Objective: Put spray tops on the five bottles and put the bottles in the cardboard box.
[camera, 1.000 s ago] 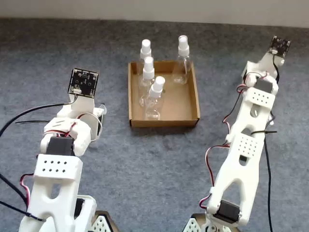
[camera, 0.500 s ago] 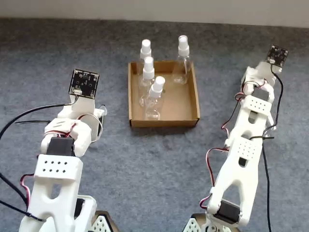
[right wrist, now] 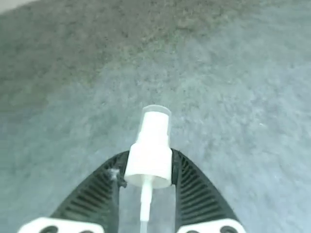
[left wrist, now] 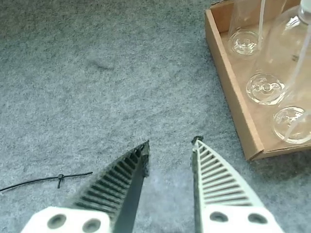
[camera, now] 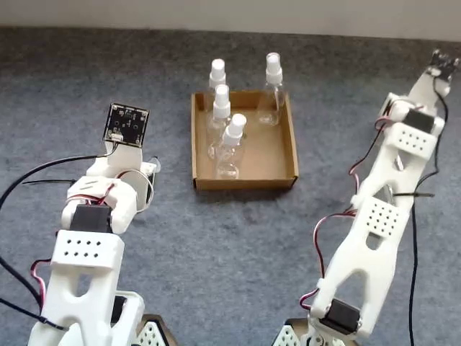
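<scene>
The cardboard box (camera: 245,182) lies at the table's far middle. Several clear bottles with white spray tops stand in it, one at the back right (camera: 272,94) and one leaning at the centre (camera: 232,144). In the left wrist view my left gripper (left wrist: 170,145) is open over bare carpet, beside the box wall (left wrist: 228,82). Over grey carpet, my right gripper (right wrist: 148,158) is shut on a white spray top (right wrist: 153,131) with a thin tube below it. I cannot tell whether a bottle hangs under it. The right arm (camera: 403,144) stretches to the far right edge.
Grey carpet covers the whole table. A black cable tie (left wrist: 53,179) lies on the carpet near my left gripper. Black cables (camera: 43,173) trail from the left arm. Open carpet lies in front of the box, between the two arms.
The right arm has swung out to the right and farther back, away from the box. The left arm and the bottles in the box have kept still.
</scene>
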Robot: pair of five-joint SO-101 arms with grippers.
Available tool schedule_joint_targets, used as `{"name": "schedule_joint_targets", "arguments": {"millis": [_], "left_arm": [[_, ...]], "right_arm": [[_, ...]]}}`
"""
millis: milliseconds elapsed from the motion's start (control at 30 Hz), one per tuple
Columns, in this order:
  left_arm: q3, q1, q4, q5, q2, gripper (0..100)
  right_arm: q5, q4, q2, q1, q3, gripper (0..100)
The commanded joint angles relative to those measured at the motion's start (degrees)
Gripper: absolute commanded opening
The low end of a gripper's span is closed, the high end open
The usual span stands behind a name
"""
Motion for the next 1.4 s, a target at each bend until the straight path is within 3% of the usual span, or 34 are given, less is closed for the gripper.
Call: {"name": "schedule_joint_targets", "arguments": {"millis": [0, 133, 333, 433, 567, 700, 867, 967, 1067, 1167, 1367], "left_arm": [[-0.22, 1.01, -0.97, -0.18, -0.22, 14], [-0.22, 1.01, -0.97, -0.18, -0.22, 14], [-0.31, 1.01, -0.97, -0.18, -0.22, 14], [-0.31, 1.01, -0.97, -0.18, -0.22, 14], [-0.31, 1.01, -1.05, -0.18, -0.22, 14], [-0.22, 1.01, -2.11, -0.18, -0.22, 14], [-0.22, 0.84, -2.11, -0.18, -0.22, 14], [-0.31, 0.66, -2.11, -0.18, -0.22, 14], [-0.40, 0.66, -1.93, -0.18, -0.22, 14], [-0.40, 0.66, -1.93, -0.18, -0.22, 14], [-0.40, 0.66, -1.93, -0.18, -0.22, 14]], "right_arm": [[0.53, 15.25, -14.11, -1.63, -7.96, 0.5], [0.62, 28.79, -24.04, -3.30, -7.96, 0.5], [0.26, 28.79, -35.12, -2.77, 1.80, 0.5], [0.44, 28.79, -45.23, -2.68, 20.88, 0.5], [1.85, 28.62, -65.71, -6.02, 58.15, 0.5], [10.20, 26.33, -87.16, -15.34, 93.67, 0.5], [8.09, 11.03, -113.98, -29.49, 130.95, 0.5], [6.24, 8.75, -128.84, -39.69, 148.70, 0.5], [2.46, 6.11, -141.14, -48.57, 159.52, 0.5], [1.41, 2.24, -147.91, -51.91, 163.91, 0.5], [1.41, -0.48, -142.11, -64.04, 162.33, 0.9]]}}
